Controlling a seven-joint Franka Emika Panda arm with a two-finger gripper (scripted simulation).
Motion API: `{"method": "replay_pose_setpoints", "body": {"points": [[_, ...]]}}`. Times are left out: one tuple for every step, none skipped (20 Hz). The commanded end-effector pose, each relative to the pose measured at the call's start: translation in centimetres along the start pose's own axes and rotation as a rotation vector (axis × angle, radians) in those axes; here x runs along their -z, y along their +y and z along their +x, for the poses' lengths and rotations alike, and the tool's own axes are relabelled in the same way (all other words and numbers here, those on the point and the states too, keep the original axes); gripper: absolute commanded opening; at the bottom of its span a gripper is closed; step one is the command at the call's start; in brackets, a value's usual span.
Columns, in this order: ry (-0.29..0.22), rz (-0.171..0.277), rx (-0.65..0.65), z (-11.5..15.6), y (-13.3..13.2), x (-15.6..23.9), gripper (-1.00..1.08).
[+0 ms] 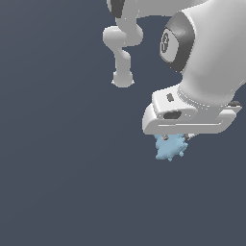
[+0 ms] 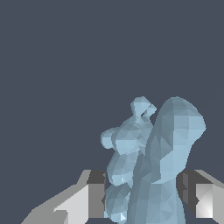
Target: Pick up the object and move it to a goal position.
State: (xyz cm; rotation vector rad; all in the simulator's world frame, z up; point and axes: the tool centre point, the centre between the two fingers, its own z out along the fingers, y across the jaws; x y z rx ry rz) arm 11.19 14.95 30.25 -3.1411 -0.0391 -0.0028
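Fingers [image 2: 95, 199] apparently flank the object [image 2: 153, 162]; open floor [image 1: 57, 182] around.

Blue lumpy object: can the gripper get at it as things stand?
Probably yes: the gripper is already around the blue lumpy object, a finger on either side, nothing between.

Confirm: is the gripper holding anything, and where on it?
Yes: the gripper is shut on the pale blue lumpy object, fingers on opposite sides of its upper part.

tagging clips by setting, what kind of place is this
Most likely a bare simulated test scene, not a real room: a flat, featureless dark blue-grey ground, a smooth rendered white arm, and a faceted pale blue lumpy object between the gripper fingers.
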Motion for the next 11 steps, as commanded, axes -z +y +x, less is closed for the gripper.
{"method": "replay_pose_setpoints", "body": {"points": [[-0.001, 0.0, -0.001, 0.1, -0.5, 0.8, -1.0], [-0.002, 0.0, -0.001, 0.2, -0.7, 1.0, -1.0], [-0.002, 0.0, -0.001, 0.2, -0.8, 1.3, -1.0], [-0.002, 0.0, -0.001, 0.2, -0.9, 1.4, -1.0], [-0.002, 0.0, -0.001, 0.3, -1.0, 1.6, -1.0], [-0.002, 0.0, -0.001, 0.3, -1.1, 1.7, -1.0], [-0.002, 0.0, -0.001, 0.3, -1.1, 1.8, -1.0], [-0.002, 0.0, -0.001, 0.3, -1.2, 1.8, -1.0], [-0.002, 0.0, -0.001, 0.3, -1.2, 1.9, -1.0], [-0.002, 0.0, -0.001, 0.4, -1.2, 1.9, -1.0], [-0.002, 0.0, -0.001, 0.4, -1.2, 1.8, -1.0]]}}
